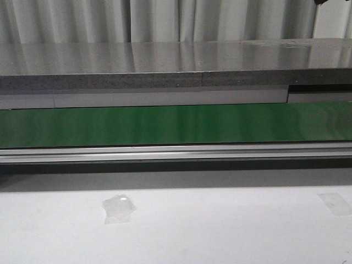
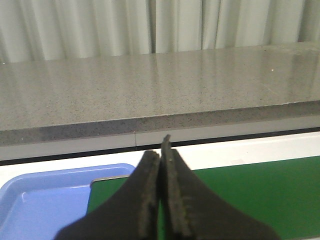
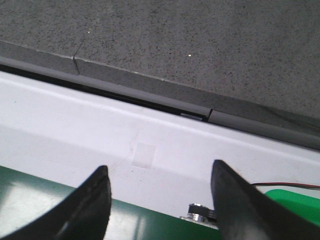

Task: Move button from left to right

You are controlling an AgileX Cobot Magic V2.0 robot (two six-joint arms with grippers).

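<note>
The button is in view only in the right wrist view. My left gripper (image 2: pixel 161 150) is shut, its two dark fingers pressed together with nothing between them, hanging over the green conveyor belt (image 2: pixel 250 195) beside a blue tray (image 2: pixel 35 200). My right gripper (image 3: pixel 160 172) is open and empty, over the white ledge (image 3: pixel 150 130) at the belt's (image 3: pixel 150 225) edge. Only the tip of one gripper appears in the front view.
The green belt (image 1: pixel 176 125) runs left to right behind an aluminium rail (image 1: pixel 176 153). Behind it lies a grey stone counter (image 1: pixel 165 63). The white table (image 1: pixel 220 231) carries tape patches (image 1: pixel 117 209). The small black and silver button (image 3: pixel 199 212) and a green part with a red wire (image 3: pixel 295 200) sit near the right fingers.
</note>
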